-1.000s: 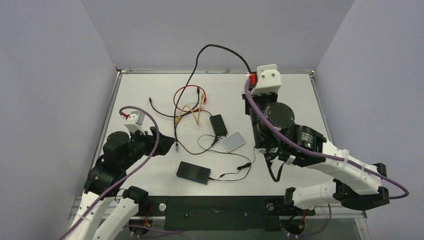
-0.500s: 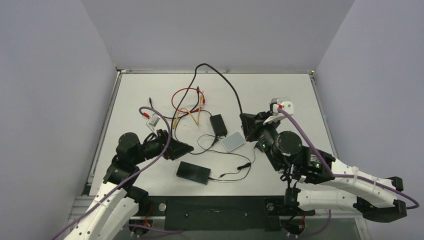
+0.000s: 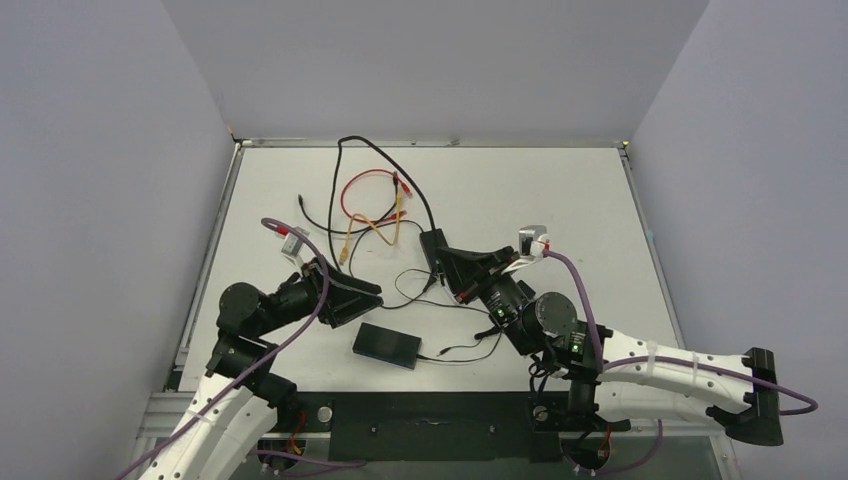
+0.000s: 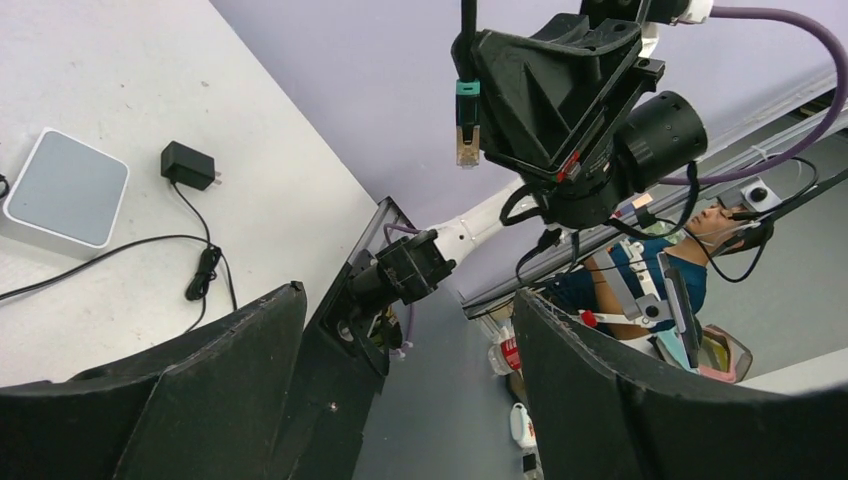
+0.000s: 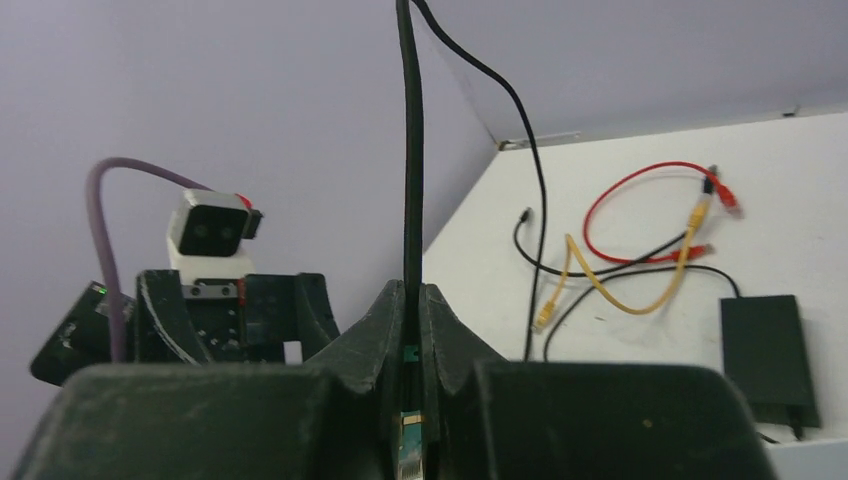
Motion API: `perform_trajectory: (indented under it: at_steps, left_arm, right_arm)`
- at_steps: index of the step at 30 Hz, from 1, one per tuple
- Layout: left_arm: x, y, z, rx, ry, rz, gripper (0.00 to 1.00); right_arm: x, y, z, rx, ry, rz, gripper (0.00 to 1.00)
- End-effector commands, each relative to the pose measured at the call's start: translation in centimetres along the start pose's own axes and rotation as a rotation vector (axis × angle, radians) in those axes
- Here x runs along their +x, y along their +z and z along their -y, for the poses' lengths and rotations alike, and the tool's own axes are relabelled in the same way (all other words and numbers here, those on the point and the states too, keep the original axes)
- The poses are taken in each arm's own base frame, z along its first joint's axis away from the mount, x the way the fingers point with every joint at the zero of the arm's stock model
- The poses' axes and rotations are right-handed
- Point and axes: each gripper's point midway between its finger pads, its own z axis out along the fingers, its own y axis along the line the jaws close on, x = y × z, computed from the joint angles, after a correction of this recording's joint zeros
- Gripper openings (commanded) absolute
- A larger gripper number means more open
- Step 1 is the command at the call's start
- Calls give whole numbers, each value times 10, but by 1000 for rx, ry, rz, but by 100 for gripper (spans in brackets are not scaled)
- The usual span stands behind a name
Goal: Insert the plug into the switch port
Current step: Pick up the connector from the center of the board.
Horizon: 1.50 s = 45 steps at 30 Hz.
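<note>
The switch (image 3: 386, 345) is a flat black box near the table's front; its ports are too small to make out. My right gripper (image 3: 456, 268) hovers behind and to the right of it, shut on the plug (image 5: 408, 445) of a black cable (image 3: 385, 165). In the left wrist view the plug (image 4: 466, 125) has a teal boot and a clear tip pointing down from the right gripper (image 4: 540, 85). In the right wrist view the right gripper (image 5: 408, 298) clamps the cable. My left gripper (image 3: 362, 297) is open and empty, left of and behind the switch; it also shows in the left wrist view (image 4: 405, 385).
A black adapter brick (image 3: 434, 245) lies behind the right gripper. A light grey pad (image 4: 65, 190) and a small black wall plug (image 4: 187, 165) lie on the table. Red, yellow and black cables (image 3: 372, 215) are tangled at the back. Thin black leads (image 3: 455, 350) run beside the switch.
My right arm has swung down and left from the back right toward the table's middle, carrying the black cable. My left gripper has moved right toward the switch.
</note>
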Motion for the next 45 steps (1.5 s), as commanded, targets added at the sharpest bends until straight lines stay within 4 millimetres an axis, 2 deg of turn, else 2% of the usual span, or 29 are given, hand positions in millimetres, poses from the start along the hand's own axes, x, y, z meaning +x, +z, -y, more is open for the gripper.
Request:
perform_trajectory:
  at_steps: [1,2,3,5,9,16,25,37,45]
  left_arm:
    - [-1,-2,16,69,20,11,74]
    - [-1,-2,17,76,20,13,74]
    - [0,-2,16,77,16,12,74]
    - [0,-2,16,86,14,12,74]
    - [-3,1,20,112,18,12,75]
    - [-11,6,30,161,35,21,75]
    - [-17,15,24,148,55,22,75]
    - [-21,23,27,143,78,2,75]
    - [-20,25,24,130,83,-4,74]
  right_arm:
    - [-53,5,-48,-206,230,227,0]
    - [-48,7,-50,-215,242,223,0]
    - [-54,7,-54,-234,271,250,0]
    - [-53,10,-57,-250,304,263,0]
    - [-41,21,-58,-237,359,259,0]
    - [-31,28,-58,-226,411,255,0]
    - [-15,35,-61,-198,371,202,0]
    - [9,48,-61,-145,317,138,0]
    - [16,54,-63,-114,283,116,0]
